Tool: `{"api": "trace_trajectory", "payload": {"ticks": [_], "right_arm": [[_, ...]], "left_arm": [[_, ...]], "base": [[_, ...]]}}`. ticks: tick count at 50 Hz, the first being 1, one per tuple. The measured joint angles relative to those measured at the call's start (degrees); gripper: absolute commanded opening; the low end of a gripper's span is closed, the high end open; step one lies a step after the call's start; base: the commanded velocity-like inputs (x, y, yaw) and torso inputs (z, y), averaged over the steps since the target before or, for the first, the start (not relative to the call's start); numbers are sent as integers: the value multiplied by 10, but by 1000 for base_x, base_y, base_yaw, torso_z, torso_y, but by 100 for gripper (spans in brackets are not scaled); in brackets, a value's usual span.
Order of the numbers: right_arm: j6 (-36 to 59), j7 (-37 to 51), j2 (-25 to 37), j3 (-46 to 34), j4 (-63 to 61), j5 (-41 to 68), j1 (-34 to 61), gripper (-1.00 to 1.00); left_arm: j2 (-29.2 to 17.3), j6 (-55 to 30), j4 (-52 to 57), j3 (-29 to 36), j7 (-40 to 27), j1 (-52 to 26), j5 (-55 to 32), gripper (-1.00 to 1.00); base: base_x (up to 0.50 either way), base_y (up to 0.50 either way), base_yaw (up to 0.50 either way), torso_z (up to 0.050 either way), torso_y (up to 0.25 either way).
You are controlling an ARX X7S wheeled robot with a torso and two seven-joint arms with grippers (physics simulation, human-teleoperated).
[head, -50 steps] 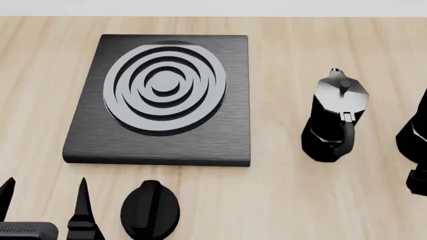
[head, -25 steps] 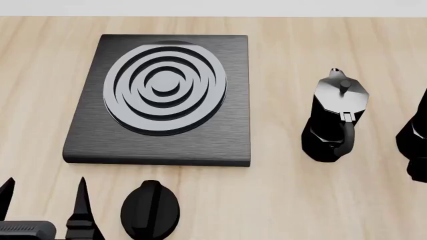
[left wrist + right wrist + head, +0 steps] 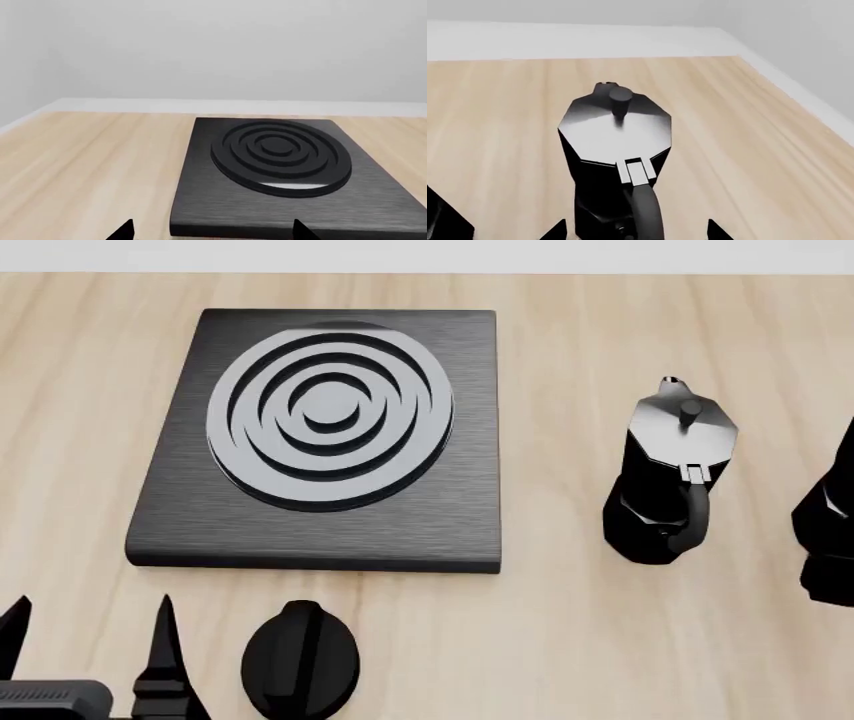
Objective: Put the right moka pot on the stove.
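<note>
The right moka pot (image 3: 830,502), black with a silver-grey lid, is cut off by the right edge of the head view. In the right wrist view it (image 3: 615,150) fills the middle, upright, with its loop handle facing the camera. My right gripper (image 3: 634,231) is open, its fingertips (image 3: 554,231) on either side of the handle and apart from it. In the head view only part of it (image 3: 830,585) shows, just in front of the pot. The stove (image 3: 174,510) lies at the left, and also shows in the left wrist view (image 3: 200,200). My left gripper (image 3: 87,640) is open and empty.
A second, identical moka pot (image 3: 667,475) stands between the stove and the right pot. A black oval knob (image 3: 300,660) lies on the wooden table (image 3: 561,640) in front of the stove, next to my left gripper (image 3: 212,232). A white wall runs behind the table.
My right gripper has crept forward along the right edge of the head view, closer to the right moka pot. The left arm, both pots and the stove have not moved.
</note>
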Motion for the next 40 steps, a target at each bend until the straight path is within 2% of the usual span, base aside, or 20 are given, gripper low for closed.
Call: {"api": "trace_trajectory", "payload": {"ticks": [16, 17, 29, 40], "right_arm": [[-18, -13, -7, -8, 44, -11, 14, 100], [-19, -13, -7, -8, 44, -11, 14, -100], [-17, -9, -6, -6, 27, 8, 8, -100], [12, 10, 9, 9, -41, 31, -12, -100]], "left_arm": [[-2, 2, 0, 1, -3, 0, -2, 100], [-2, 2, 0, 1, -3, 0, -2, 100], [-3, 7, -1, 3, -4, 1, -1, 100], [-4, 9, -2, 5, -6, 0, 1, 100]], "base": [[0, 0, 0, 0, 0], [0, 0, 0, 0, 0], [0, 0, 0, 0, 0], [0, 0, 0, 0, 0]]}}
